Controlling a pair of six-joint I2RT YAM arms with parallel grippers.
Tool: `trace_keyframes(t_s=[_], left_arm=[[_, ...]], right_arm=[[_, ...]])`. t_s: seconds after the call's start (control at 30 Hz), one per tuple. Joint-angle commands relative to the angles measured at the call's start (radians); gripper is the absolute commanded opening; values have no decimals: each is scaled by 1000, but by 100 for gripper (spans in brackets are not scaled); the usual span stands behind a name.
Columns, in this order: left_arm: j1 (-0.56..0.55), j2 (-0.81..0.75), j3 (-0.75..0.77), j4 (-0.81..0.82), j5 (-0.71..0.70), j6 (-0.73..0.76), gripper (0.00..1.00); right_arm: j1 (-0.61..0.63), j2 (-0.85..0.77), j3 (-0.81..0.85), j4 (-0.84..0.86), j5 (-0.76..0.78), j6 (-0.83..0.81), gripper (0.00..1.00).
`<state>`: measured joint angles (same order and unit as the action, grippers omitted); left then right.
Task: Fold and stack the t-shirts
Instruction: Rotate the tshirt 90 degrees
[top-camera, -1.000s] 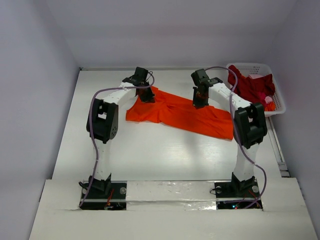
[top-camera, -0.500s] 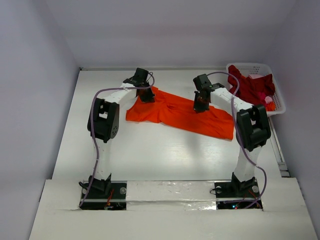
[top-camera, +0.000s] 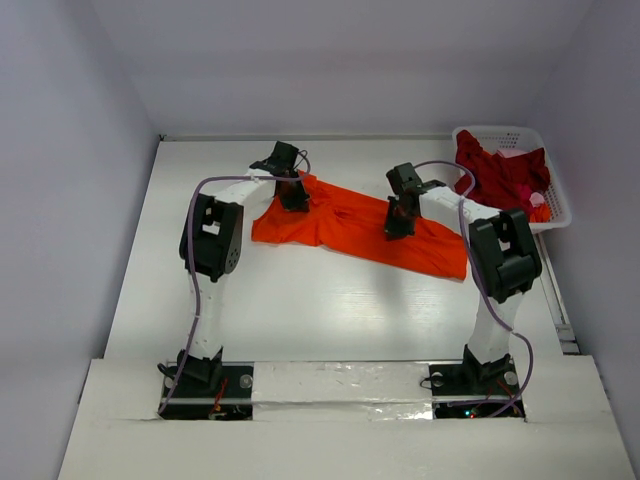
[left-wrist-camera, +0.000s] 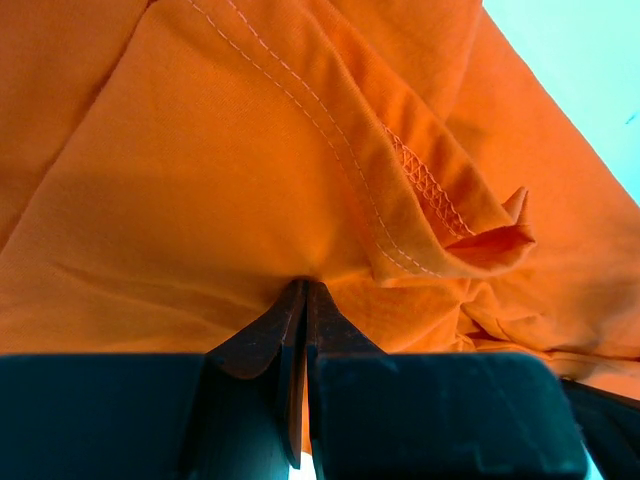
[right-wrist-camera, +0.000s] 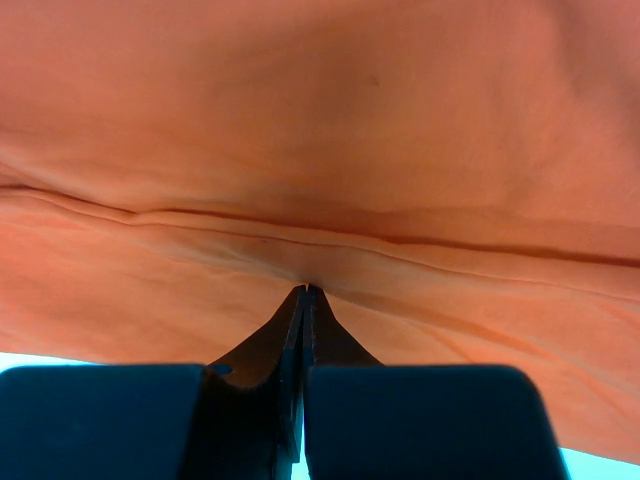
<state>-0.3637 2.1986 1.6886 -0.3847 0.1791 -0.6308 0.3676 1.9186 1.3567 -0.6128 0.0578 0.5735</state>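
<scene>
The right gripper (top-camera: 397, 230) has slid toward 6 o'clock, nearer the arm bases, and the left gripper (top-camera: 294, 203) has come a tiny bit the same way. Both are shut and empty, tips down on the orange t-shirt (top-camera: 350, 235), which lies spread across the middle of the table (top-camera: 300, 320), one end at 10 o'clock and the other at 4 o'clock. I think some smoothing or dragging is starting, with the shut tips pressing on the cloth (the shirt's shape has hardly changed so far). The dark red t-shirt (top-camera: 500, 172) sits heaped in the white basket (top-camera: 556, 208) at 2 o'clock, so most of the job is left. The top view shows where things sit but hides the fingertips. The wrist views show only orange cloth, yet there each pair of jaws is pressed together with cloth lying under the tips, and a stitched hem (left-wrist-camera: 420, 175) lies folded over by the left one
</scene>
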Motion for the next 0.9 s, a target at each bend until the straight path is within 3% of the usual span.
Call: trace_keyframes(t_s=[0.0, 0.47, 0.87], left_arm=[[3, 12, 14, -22, -9, 20, 0], [3, 15, -13, -20, -20, 25, 0], [42, 65, 66, -66, -43, 36, 0]], right_arm=[[-2, -33, -42, 65, -27, 17, 0], [-2, -73, -201, 180, -144, 52, 0], [20, -257, -366, 186, -165, 49, 0]])
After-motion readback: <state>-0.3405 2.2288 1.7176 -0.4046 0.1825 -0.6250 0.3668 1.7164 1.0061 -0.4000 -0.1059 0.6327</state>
